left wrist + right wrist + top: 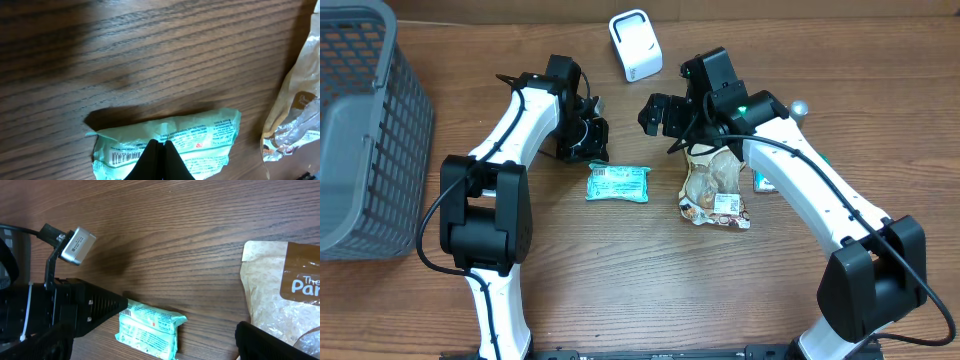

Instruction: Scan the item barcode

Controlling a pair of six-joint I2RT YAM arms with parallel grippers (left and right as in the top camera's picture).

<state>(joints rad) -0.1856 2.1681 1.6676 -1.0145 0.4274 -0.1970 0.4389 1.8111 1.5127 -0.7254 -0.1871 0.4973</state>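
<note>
The left end effector [159,148] sits closest to the left wrist camera, its two fingers clenched together into a single dark point. That point lies over the far long edge of the packet [200,132]. It does not pinch the wrapper but only hovers above it. The packet is mint green and lies flat on the counter [620,290] with printed text facing up. A barcode [125,158] shows on its far left corner, just beside the fingers.

From overhead, the packet lies in the middle of the counter, between the two arms. The left end effector stands at its far left corner. The right end effector [655,114] hangs farther back and to the packet's right, apart from it. Its fingers are spread wide and hold nothing.

In the right wrist view the packet lies low in the frame, between that end effector's own fingers and below them. The left arm's black wrist is at its left.

A brown bag [712,182] lies on the counter just right of the packet, without touching it, partly under the right arm. The white scanner [635,45] stands at the far edge of the counter, well apart from the packet and from both end effectors. A grey basket [380,120] occupies the far left.
</note>
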